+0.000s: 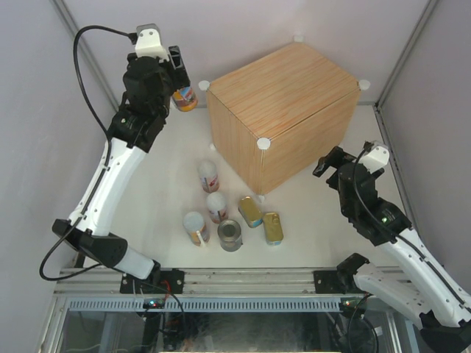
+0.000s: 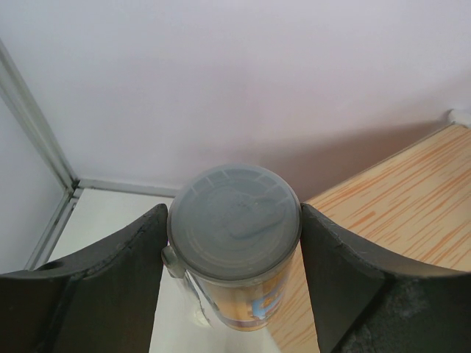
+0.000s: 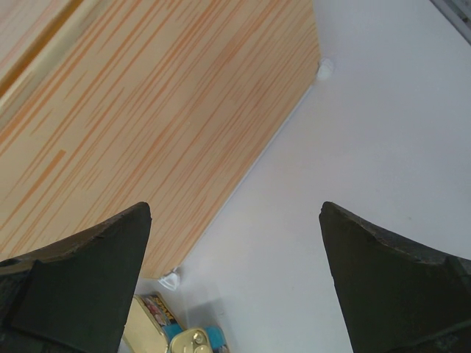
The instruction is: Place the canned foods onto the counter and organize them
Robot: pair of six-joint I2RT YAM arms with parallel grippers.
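Note:
My left gripper is shut on a tall orange-blue tube, held upright just left of the counter's far-left corner. In the left wrist view the tube's grey lid fills the gap between both fingers, with the counter's wood top to its right. The counter is a large wood-grain box with white corner caps. On the table in front of it stand two white-red tubes, a white-lidded tube and a silver-topped can. Beside them lie two flat gold tins. My right gripper hangs open and empty, right of the counter.
The right wrist view shows the counter's side wall, a white corner cap and the gold tins below the open gripper. Pale walls close in the table at the back and both sides. The arm bases sit at the near edge.

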